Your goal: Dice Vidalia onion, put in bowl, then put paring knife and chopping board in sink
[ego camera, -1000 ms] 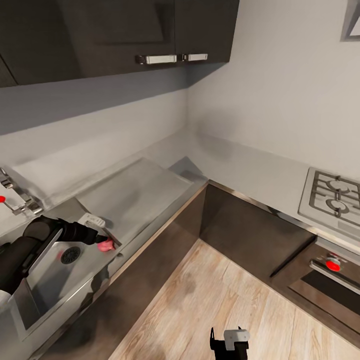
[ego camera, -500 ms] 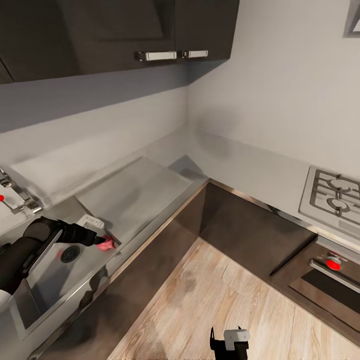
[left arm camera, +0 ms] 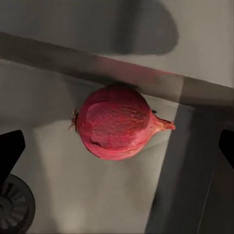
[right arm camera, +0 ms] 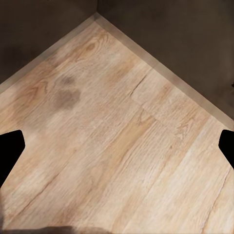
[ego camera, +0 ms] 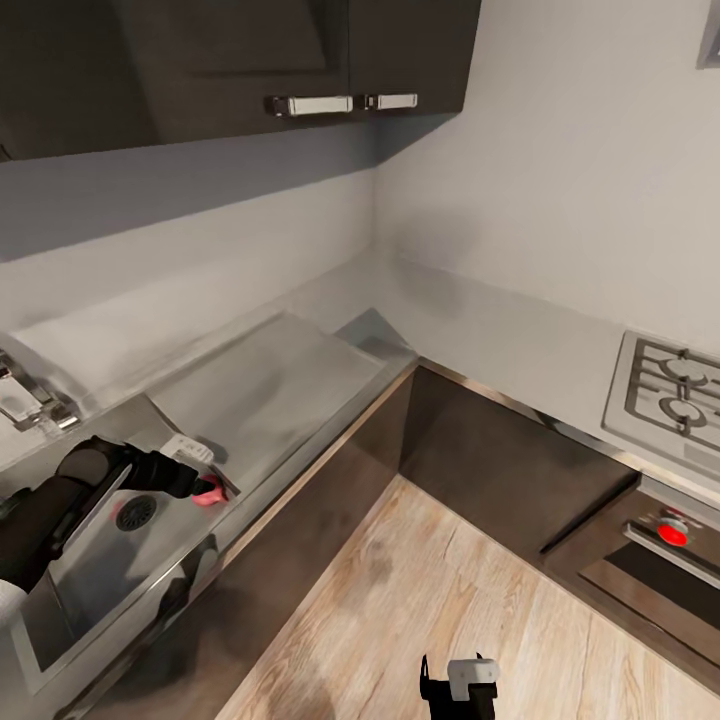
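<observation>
Left gripper (ego camera: 200, 478), fingers spread wide on either side of the Vidalia onion (left arm camera: 117, 129), has sunk slightly deeper into the sink (ego camera: 90, 570) over the last second; closing on the bulb is judged the next step. Onion lies on the basin floor against the wall nearest the drainboard (ego camera: 270, 390) (beside the drain (ego camera: 135, 513)). Its root-to-tip axis runs along that wall, roughly across the gap between the fingers.

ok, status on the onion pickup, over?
Left gripper open, jaws wide either side of the Vidalia onion, not closed. Onion on the sink floor by the wall. Right gripper open over wood floor. Nothing blocking.
</observation>
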Controlling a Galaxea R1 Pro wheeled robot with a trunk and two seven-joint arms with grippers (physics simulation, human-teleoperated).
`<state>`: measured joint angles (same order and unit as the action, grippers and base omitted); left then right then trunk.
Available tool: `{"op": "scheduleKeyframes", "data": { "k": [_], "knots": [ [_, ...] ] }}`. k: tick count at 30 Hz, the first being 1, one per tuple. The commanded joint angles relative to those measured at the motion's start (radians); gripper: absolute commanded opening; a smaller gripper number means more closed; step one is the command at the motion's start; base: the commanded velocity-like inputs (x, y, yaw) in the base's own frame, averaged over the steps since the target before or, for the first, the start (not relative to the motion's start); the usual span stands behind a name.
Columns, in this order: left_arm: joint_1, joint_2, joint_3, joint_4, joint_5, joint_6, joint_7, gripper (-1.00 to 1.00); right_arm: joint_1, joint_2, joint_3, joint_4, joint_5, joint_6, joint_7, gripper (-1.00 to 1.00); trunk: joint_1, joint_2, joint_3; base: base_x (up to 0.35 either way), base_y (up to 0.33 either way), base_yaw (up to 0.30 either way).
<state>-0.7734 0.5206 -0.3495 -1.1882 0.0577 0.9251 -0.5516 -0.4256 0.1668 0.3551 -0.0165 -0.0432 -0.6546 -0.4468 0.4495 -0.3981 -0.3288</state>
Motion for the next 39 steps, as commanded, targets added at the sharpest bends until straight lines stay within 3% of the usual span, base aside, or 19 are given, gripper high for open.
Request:
{"op": "scheduleKeyframes", "data": {
  "k": [1, 39],
  "knots": [
    [-0.001, 0.001, -0.004, 0.004, 0.006, 0.006, 0.002, 1.00, -0.001, 0.000, 0.008, 0.001, -0.004, -0.002, -0.006, 1.00, 0.001, -0.002, -0.002, 0.005, 0.000, 0.000],
    [-0.001, -0.001, -0.049, 0.033, 0.004, -0.015, 0.002, 1.00, -0.001, 0.002, 0.008, 0.001, -0.004, -0.002, -0.006, 1.00, 0.001, -0.002, -0.018, 0.014, 0.000, 0.000]
  ]
}}
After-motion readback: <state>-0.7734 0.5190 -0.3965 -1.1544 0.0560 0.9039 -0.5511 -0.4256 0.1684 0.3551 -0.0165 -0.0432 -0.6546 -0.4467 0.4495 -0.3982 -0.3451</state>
